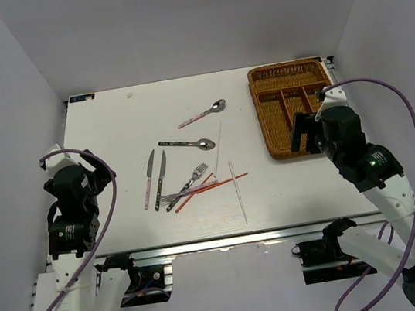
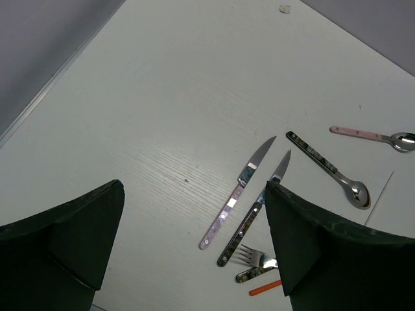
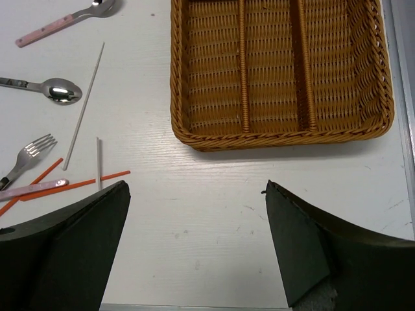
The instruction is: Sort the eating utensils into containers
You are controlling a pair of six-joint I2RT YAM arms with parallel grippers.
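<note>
The cutlery lies loose mid-table: a pink-handled spoon, a dark-handled spoon, two knives, crossed forks, red chopsticks and white chopsticks. The brown wicker tray stands at the back right, and the slots I can see are empty. My left gripper is open and empty above the table, left of the knives. My right gripper is open and empty above bare table just in front of the tray.
White walls close in the table on the left, back and right. The aluminium front rail runs along the near edge. A small white speck lies at the back left.
</note>
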